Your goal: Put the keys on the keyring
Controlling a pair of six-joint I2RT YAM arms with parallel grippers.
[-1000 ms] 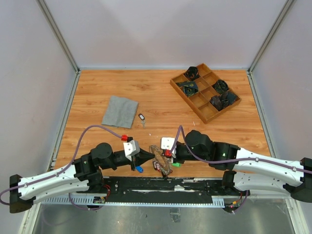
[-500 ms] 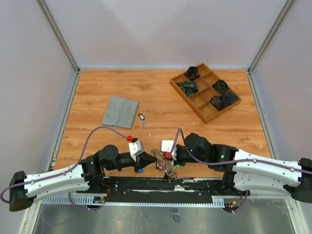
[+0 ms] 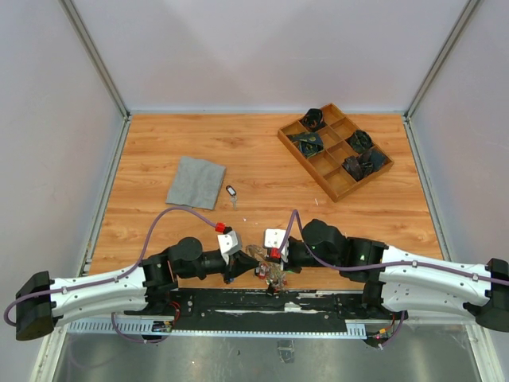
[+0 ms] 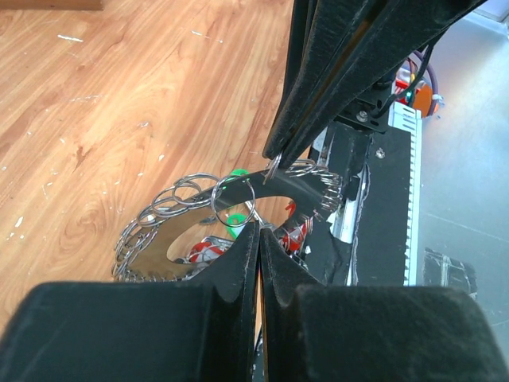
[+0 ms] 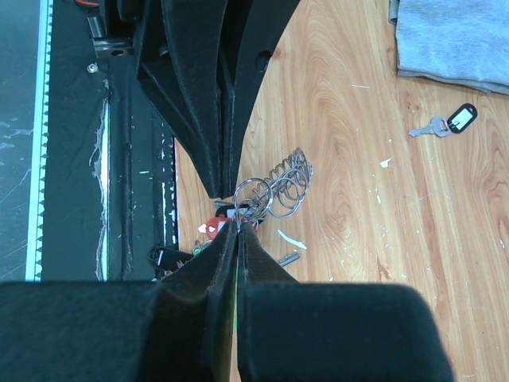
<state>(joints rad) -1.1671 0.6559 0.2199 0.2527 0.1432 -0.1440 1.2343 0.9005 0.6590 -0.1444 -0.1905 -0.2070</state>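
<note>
The keyring (image 3: 266, 267) is a bunch of silver rings and keys with red and green tags, at the table's near edge between both grippers. My left gripper (image 3: 241, 260) is shut, its tips meeting at the lower edge of one small ring (image 4: 233, 199) of the bunch (image 4: 183, 219). My right gripper (image 3: 274, 256) is shut at another part of the bunch. Red tags (image 5: 213, 228) hang under the ring. One loose key with a black tag (image 3: 231, 192) lies on the wood farther back; it also shows in the right wrist view (image 5: 445, 123).
A grey cloth square (image 3: 196, 181) lies left of the loose key. A wooden compartment tray (image 3: 324, 166) with dark items stands at the back right. A black base strip (image 3: 238, 302) runs along the near edge. A small key (image 5: 288, 257) lies by the bunch.
My left gripper has moved right, up to the keyring bunch, and is now close to the right gripper. The right gripper has shifted slightly toward the near edge.
</note>
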